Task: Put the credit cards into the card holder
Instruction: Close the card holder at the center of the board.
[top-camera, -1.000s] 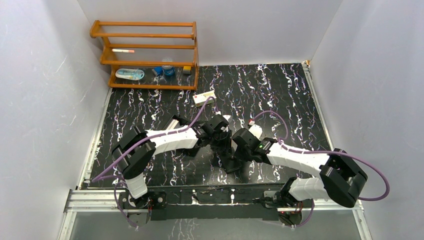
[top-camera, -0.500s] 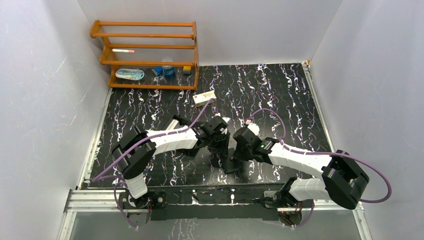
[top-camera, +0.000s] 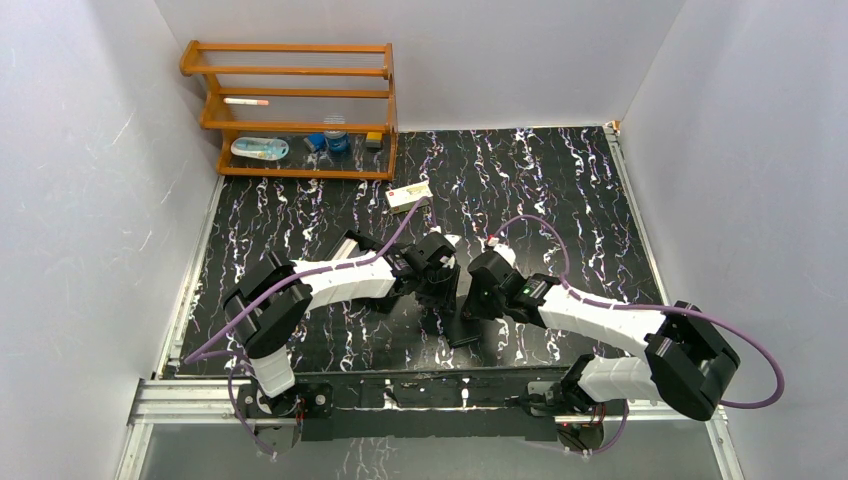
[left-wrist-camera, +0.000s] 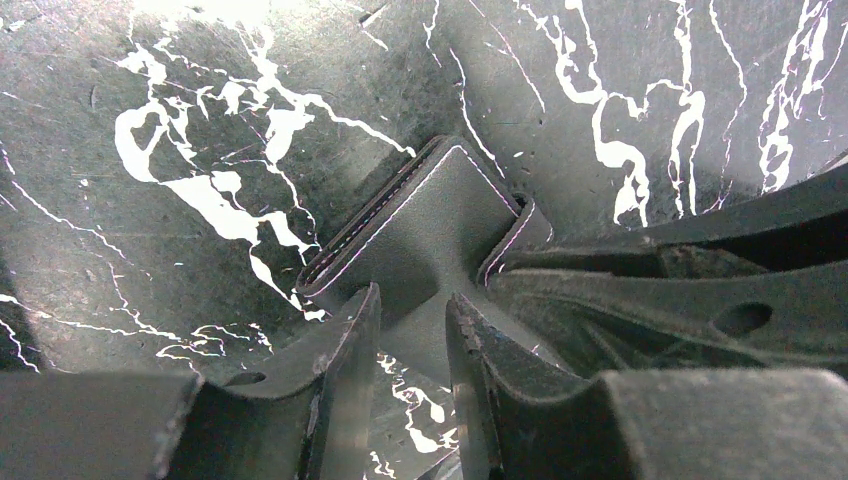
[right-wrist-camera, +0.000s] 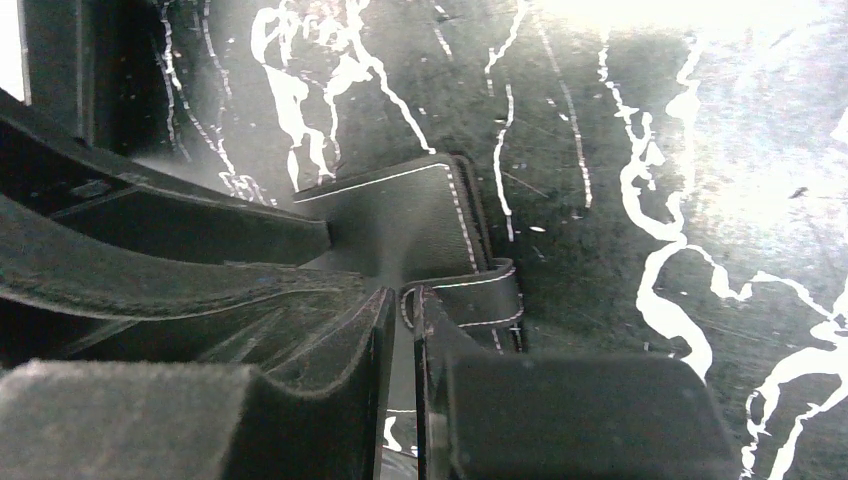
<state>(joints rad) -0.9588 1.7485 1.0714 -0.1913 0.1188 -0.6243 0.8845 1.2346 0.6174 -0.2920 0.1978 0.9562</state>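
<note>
The card holder (left-wrist-camera: 425, 225) (top-camera: 461, 330) is a small black wallet with pale stitching, lying mid-table between both arms. My left gripper (left-wrist-camera: 412, 310) has its fingers partly open, with a narrow part of the holder between the tips. My right gripper (right-wrist-camera: 402, 300) is nearly closed on a flap of the holder, beside its stitched snap tab (right-wrist-camera: 470, 292). Both grippers meet over the holder in the top view, the left gripper (top-camera: 441, 288) and the right gripper (top-camera: 467, 306). The credit cards are out of view.
A cream oblong carton (top-camera: 410, 195) lies on the black marbled table (top-camera: 560, 180) behind the grippers. A wooden rack (top-camera: 290, 110) with small items stands at the back left. White walls close in the table on three sides.
My right wrist has shifted slightly back and to the left, still at the holder. My left arm has barely moved.
</note>
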